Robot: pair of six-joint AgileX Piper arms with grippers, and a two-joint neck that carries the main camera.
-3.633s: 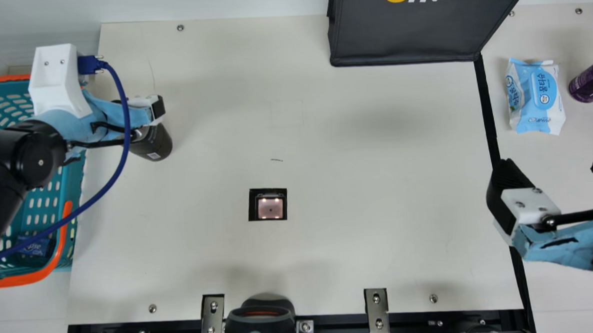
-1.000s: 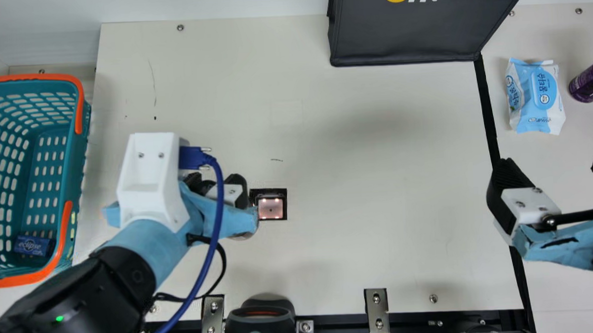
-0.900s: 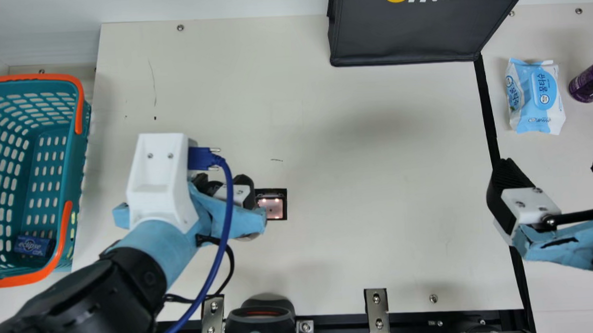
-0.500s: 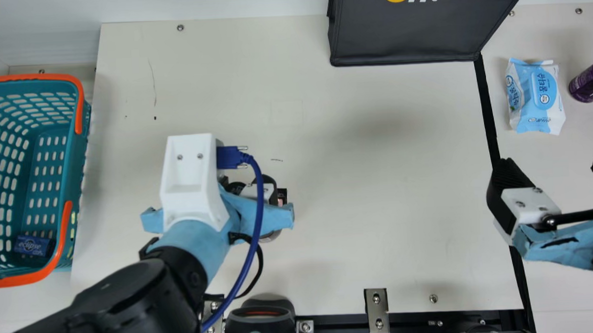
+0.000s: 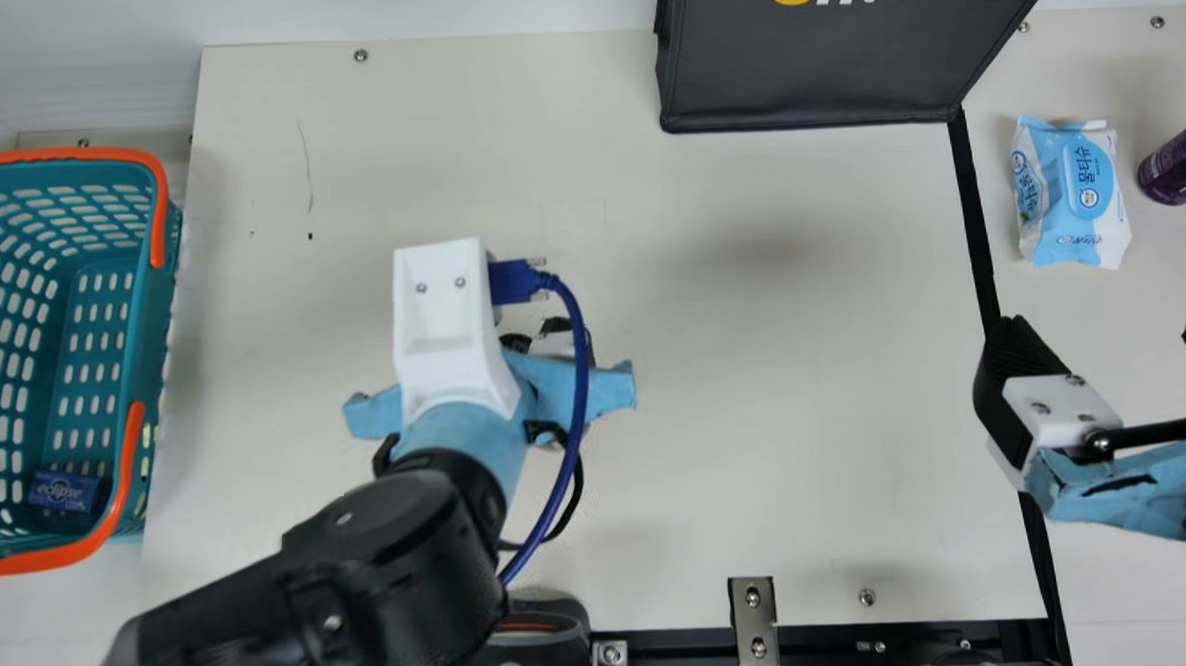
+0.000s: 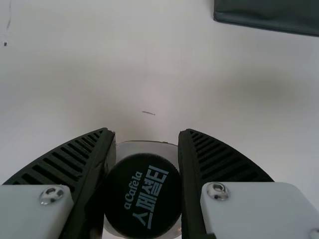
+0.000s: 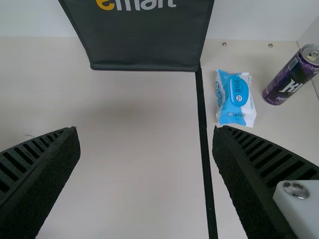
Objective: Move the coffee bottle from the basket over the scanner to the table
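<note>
Cream counter below, my left tool pinches the bottle, out of the basket, scan uncertain, setting down to come.

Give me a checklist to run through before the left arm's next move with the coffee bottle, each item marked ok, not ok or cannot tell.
1. Coffee bottle held by the left gripper: ok, clamped on both sides just around the cap.
2. Bottle out of the basket: ok, it is over the table.
3. Bottle directly above the scanner window: cannot tell, the arm hides what lies beneath.
4. Bottle's base touching the table: cannot tell, the base is hidden.
5. Bottle released on the table: not ok, the gripper is shut on it.
6. Right gripper out of the way: ok, it is open and well apart from the left.
</note>
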